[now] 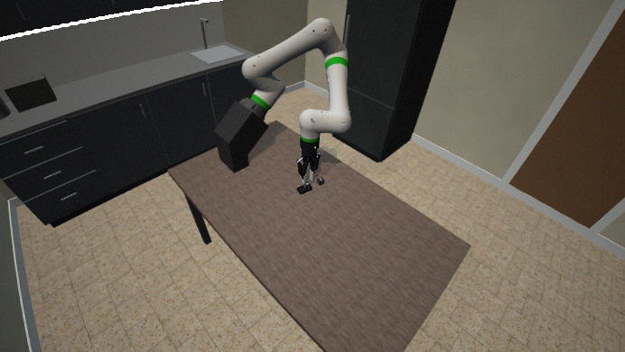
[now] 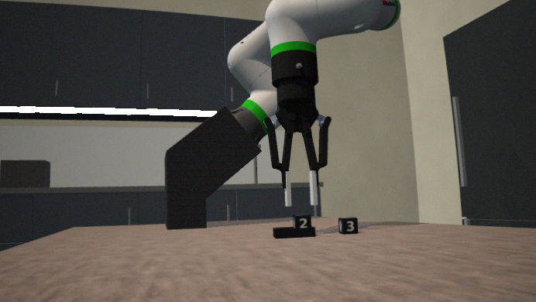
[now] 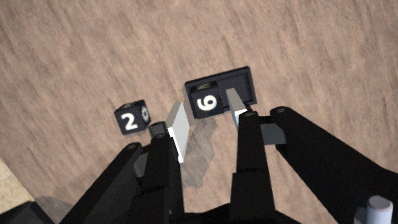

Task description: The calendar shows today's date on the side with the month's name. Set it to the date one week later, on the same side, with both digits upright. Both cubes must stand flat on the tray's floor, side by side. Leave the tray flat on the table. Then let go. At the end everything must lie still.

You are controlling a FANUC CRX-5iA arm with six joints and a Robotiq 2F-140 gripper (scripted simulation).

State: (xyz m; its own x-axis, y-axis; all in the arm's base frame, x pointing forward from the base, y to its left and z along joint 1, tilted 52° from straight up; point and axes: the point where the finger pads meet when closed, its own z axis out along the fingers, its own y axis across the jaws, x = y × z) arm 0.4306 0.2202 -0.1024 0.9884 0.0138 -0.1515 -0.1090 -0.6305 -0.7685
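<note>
The black tray (image 1: 302, 190) (image 2: 283, 233) (image 3: 238, 84) lies flat on the table. One black cube (image 1: 308, 186) (image 2: 302, 222) (image 3: 206, 102) stands in it, at the right end in the exterior view; its front shows an upright 2, its top a sideways 6 or 9. The other cube (image 1: 321, 180) (image 2: 348, 226) (image 3: 131, 120) stands on the table to the tray's right, with a 3 in front and a 2 on top. My gripper (image 1: 308, 181) (image 2: 300, 204) (image 3: 207, 108) is partly open and empty, fingers pointing down above the cube in the tray, not touching it. The month's name cannot be seen.
The wooden table (image 1: 343, 253) (image 2: 155, 267) carries the arm's dark pedestal (image 1: 239, 135) (image 2: 186, 186) behind the tray. In the top view, the table's far right edge runs beyond the loose cube. Kitchen counters (image 1: 135, 81) and a tall dark cabinet (image 1: 375, 81) stand beyond the table.
</note>
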